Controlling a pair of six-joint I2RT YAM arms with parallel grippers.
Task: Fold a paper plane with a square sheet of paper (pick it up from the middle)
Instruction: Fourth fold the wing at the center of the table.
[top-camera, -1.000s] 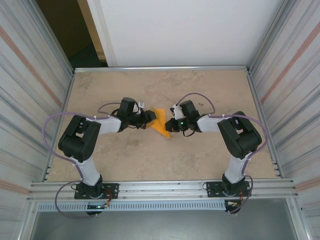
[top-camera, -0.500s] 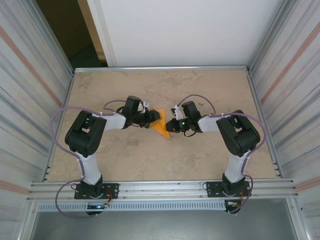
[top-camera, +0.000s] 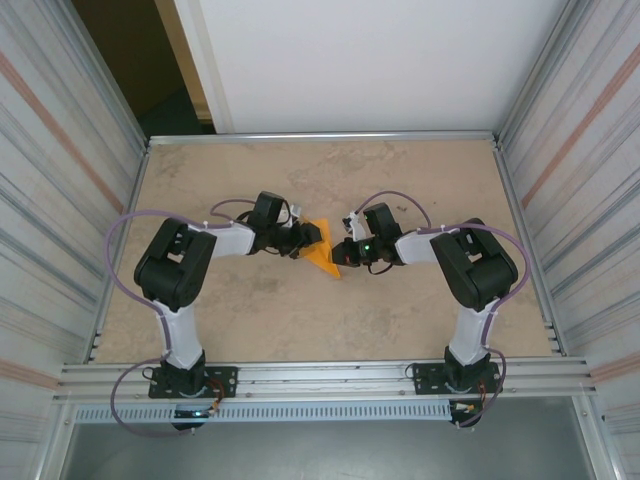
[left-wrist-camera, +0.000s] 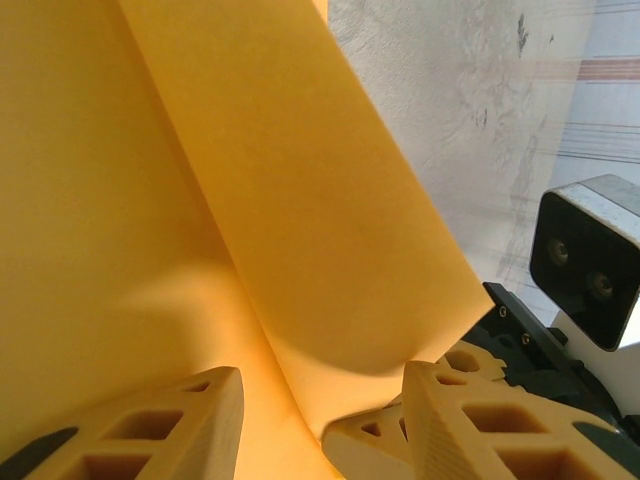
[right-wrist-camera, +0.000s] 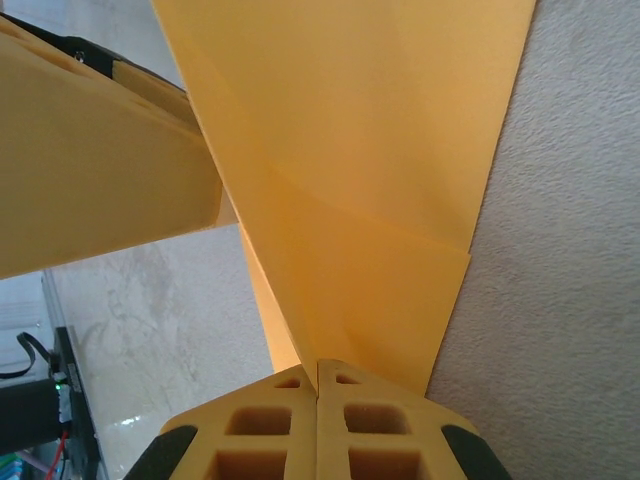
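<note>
Nearest, a ribbed aluminium rail (top-camera: 320, 378) carries both arm bases, and beyond it spreads the table (top-camera: 300, 320), matt beige with a mottled, stone-like grain. At mid-table sits the orange paper (top-camera: 322, 257), thin, smooth and bright, folded into a pointed wedge with sharp straight creases and overlapping layers. The right claw (right-wrist-camera: 318, 372) has its blocky yellow fingers pressed together on the wedge's narrow tip. The left claw (left-wrist-camera: 318, 378) meets the paper from the other side. Its hollow-celled fingers (left-wrist-camera: 150, 425) stand apart, and the paper curves up between them and lies against one. Farther off, striped cloth curtains (top-camera: 60, 150) flank the table, and a plain white panel (top-camera: 370, 60) closes the back.
</note>
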